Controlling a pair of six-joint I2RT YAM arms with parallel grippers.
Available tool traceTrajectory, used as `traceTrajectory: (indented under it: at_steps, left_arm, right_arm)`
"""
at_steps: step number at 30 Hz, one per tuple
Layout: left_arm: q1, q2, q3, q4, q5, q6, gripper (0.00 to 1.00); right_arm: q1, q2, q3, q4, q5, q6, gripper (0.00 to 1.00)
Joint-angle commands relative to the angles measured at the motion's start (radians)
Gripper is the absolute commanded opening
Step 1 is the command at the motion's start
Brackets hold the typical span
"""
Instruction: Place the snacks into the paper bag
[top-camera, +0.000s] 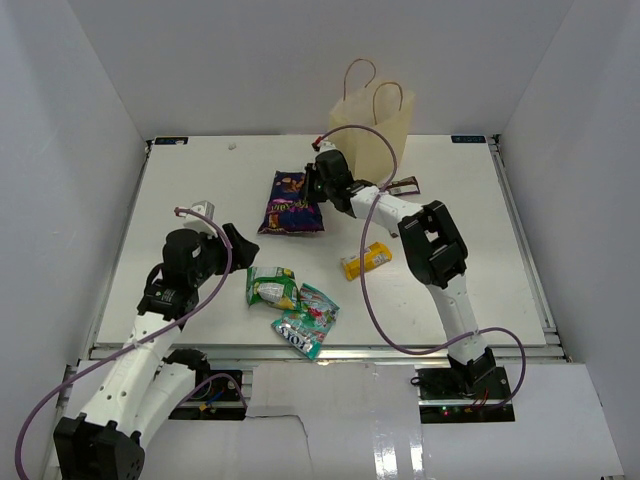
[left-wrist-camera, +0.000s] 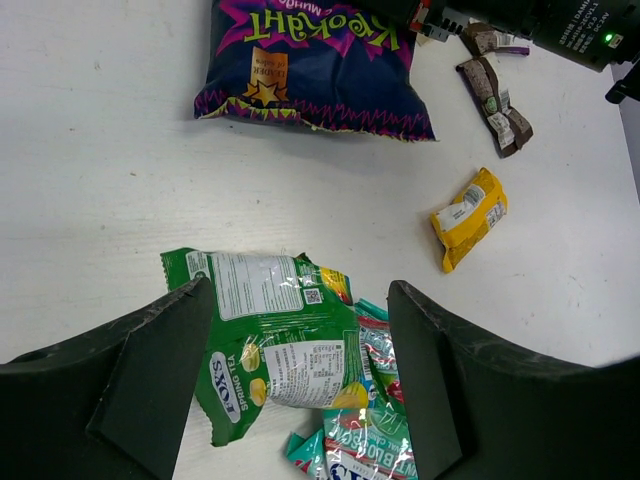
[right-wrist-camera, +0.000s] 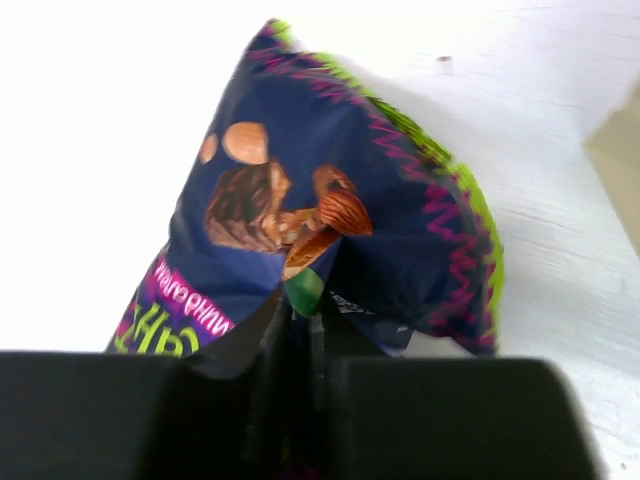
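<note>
A purple candy bag (top-camera: 288, 205) lies at the table's middle back, and my right gripper (top-camera: 320, 185) is shut on its right edge. In the right wrist view the purple candy bag (right-wrist-camera: 330, 190) bunches up where my right gripper (right-wrist-camera: 305, 325) pinches the foil. My left gripper (top-camera: 236, 244) stands open, left of a green pouch (top-camera: 272, 287). In the left wrist view the green pouch (left-wrist-camera: 265, 335) and a teal pouch (left-wrist-camera: 365, 435) lie between the spread fingers (left-wrist-camera: 150, 370) of my left gripper (left-wrist-camera: 300, 385), below them. The cream paper bag (top-camera: 372, 125) stands upright at the back.
A yellow wrapped bar (top-camera: 366, 260) lies right of centre, also as the yellow bar (left-wrist-camera: 470, 215) in the left wrist view. Two dark brown bars (left-wrist-camera: 497, 100) lie near the paper bag's foot; one brown bar (top-camera: 405, 186) shows from above. White walls enclose the table.
</note>
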Motion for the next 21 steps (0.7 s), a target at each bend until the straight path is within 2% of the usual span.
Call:
traceTrajectory:
  at_steps: [1, 3, 7, 10, 21]
  left_arm:
    - [-0.001, -0.031, -0.005, 0.033, -0.008, 0.01, 0.81]
    - [-0.001, -0.045, -0.008, 0.033, -0.014, 0.01, 0.81]
    - [-0.002, -0.071, -0.011, 0.025, -0.034, 0.02, 0.81]
    - [-0.001, -0.082, -0.011, 0.027, -0.041, 0.026, 0.81]
    - [-0.001, -0.12, -0.02, 0.04, -0.037, 0.018, 0.81]
  right_arm:
    - [0.018, -0.035, -0.046, 0.023, -0.219, -0.054, 0.08]
    - [0.015, -0.068, -0.054, 0.05, -0.297, -0.111, 0.08]
    - [0.013, -0.128, -0.023, 0.098, -0.619, -0.301, 0.08]
    - [0.01, -0.159, 0.035, 0.08, -0.704, -0.413, 0.08]
    - [0.016, -0.247, 0.156, -0.124, -0.561, -0.802, 0.08]
